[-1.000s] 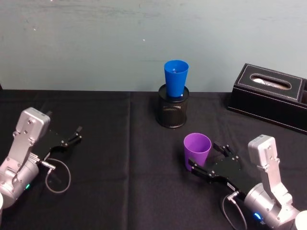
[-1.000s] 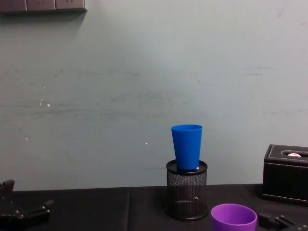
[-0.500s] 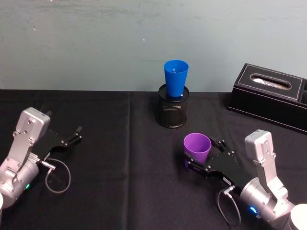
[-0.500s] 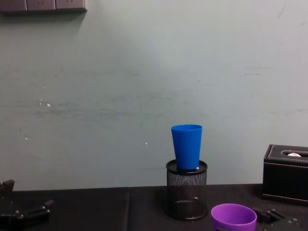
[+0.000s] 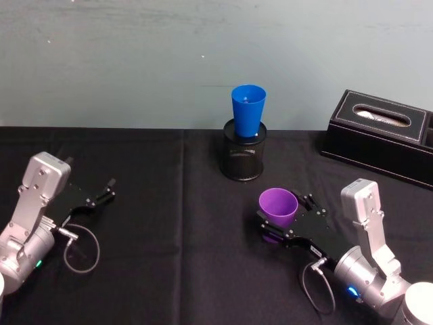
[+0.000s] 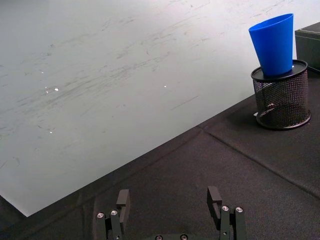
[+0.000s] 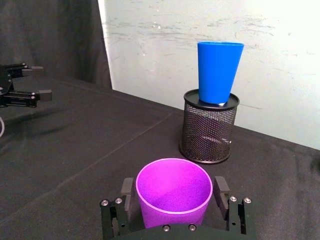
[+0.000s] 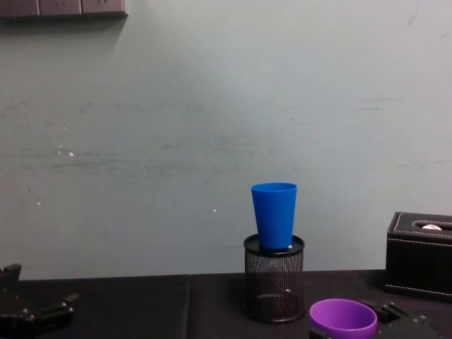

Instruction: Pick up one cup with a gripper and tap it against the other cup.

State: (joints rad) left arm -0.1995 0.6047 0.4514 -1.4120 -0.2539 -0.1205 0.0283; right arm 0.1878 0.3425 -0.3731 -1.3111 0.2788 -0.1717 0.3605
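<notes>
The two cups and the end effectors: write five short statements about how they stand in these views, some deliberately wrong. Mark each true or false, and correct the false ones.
1. The blue cup stands upright in the black mesh holder. True.
2. The purple cup lies on its side. False: it stands upright, mouth up.
3. The right end effector has one finger on each side of the purple cup. True.
4. The left end effector holds the blue cup. False: it is open and empty, far off on the robot's left.
5. The two cups touch. False: they are apart, with the purple cup nearer the robot.
</notes>
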